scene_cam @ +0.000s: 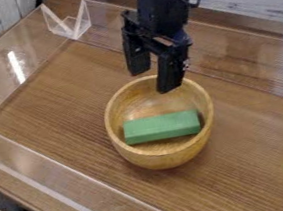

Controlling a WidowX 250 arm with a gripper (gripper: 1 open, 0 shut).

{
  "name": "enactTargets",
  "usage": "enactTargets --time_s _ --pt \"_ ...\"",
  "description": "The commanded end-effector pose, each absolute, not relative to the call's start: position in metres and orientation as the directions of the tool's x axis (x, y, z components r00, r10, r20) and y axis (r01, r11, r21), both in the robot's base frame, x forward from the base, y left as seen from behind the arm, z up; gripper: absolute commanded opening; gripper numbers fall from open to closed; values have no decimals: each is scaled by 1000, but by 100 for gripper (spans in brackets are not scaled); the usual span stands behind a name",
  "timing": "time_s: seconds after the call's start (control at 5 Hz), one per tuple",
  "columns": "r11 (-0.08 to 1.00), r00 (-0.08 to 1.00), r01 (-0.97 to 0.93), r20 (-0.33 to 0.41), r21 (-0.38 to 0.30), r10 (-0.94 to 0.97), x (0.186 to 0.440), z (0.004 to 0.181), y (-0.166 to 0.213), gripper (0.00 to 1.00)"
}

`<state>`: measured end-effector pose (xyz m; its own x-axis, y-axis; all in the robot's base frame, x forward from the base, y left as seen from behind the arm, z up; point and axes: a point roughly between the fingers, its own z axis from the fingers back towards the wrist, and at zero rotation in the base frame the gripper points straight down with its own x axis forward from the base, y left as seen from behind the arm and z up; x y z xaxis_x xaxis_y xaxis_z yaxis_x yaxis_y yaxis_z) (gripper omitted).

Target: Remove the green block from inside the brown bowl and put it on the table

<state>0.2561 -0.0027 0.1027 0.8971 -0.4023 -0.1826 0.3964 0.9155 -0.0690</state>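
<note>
Gripper [154, 66]: black, pointing steeply down, fingers spread wide, holding nothing; tips above the far rim of the bowl.
Green block [161, 127]: lies flat inside the brown bowl [133, 151], on its floor; long axis runs left-right, right end slightly farther.
Block look: matte mid-green bar, rounded edges.
Table [61, 90]: wood grain, clear walls.

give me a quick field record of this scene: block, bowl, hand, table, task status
block: green block lying flat inside the bowl
bowl: brown bowl, upright on the table
hand: hand open, pointing down above the bowl's far rim, holding nothing
table: table, wood grain, clear walls around it
task status: block not yet grasped, not yet out of the bowl
</note>
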Motion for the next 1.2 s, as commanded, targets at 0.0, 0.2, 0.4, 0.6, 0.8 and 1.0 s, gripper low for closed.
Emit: enactTargets --time_s 0.0,0.2,0.4,0.6,0.8,1.0 --pt "886 875 461 -139 -49 -463 252 114 -3 100" --pt "845 833 533 -144 -50 -534 240 107 1 100" --pt "809 797 586 -144 -48 -586 232 99 3 100" --pt "776 765 629 -144 -43 -628 224 96 7 100" --pt "751 741 659 -143 -35 -657 217 92 10 100" --pt "738 729 674 -140 -27 -671 220 87 6 100"
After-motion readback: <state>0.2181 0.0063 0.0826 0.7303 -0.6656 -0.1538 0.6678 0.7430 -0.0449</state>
